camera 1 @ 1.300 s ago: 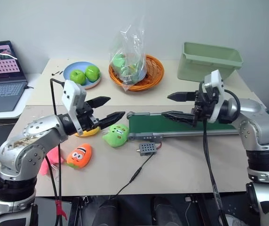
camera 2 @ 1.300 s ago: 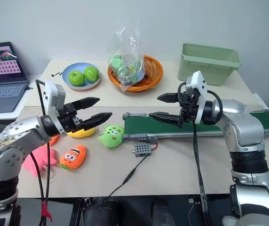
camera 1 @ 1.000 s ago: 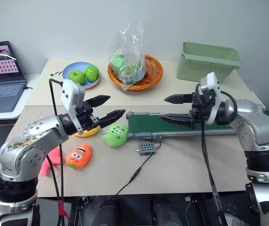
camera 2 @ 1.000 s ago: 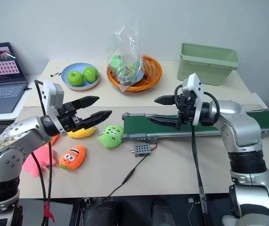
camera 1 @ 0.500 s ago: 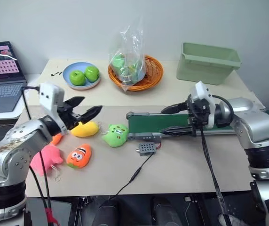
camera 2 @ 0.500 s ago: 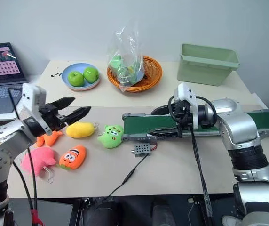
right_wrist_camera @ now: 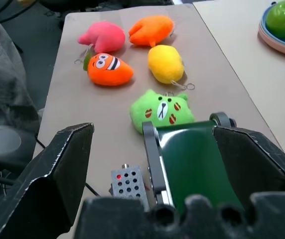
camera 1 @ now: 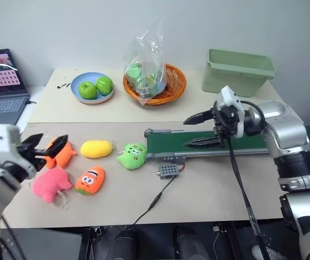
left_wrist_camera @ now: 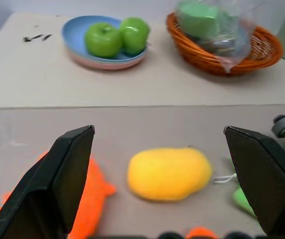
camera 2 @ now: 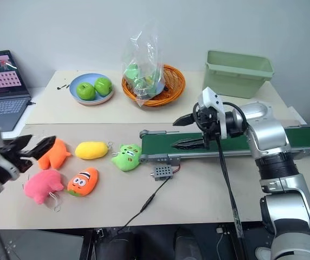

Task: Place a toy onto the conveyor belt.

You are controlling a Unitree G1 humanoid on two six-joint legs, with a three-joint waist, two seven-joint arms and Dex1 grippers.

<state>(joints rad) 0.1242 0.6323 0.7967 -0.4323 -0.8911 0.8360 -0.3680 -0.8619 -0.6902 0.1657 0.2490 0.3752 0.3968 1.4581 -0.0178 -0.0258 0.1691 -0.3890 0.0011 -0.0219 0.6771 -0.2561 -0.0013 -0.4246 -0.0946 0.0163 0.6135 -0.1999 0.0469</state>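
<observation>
Pickup not begun — pink plush toy [camera 1: 50, 183] lies on table w/ other plushies, well left of bare conveyor belt [camera 1: 209, 142]; left gripper [camera 1: 43, 145] & right gripper [camera 1: 198, 130] both splayed, empty.

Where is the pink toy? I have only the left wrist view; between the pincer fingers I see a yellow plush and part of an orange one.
Observer: The pink toy lies on the table, nearer to the robot than the orange plush and beside the clownfish plush.
Operator: Does the right pincer hold something?
Observer: No. The right pincer is open and empty, above the left end of the conveyor belt.
Operator: Is any toy on the belt?
Observer: None yet. The green plush lies on the table just off that end.
</observation>
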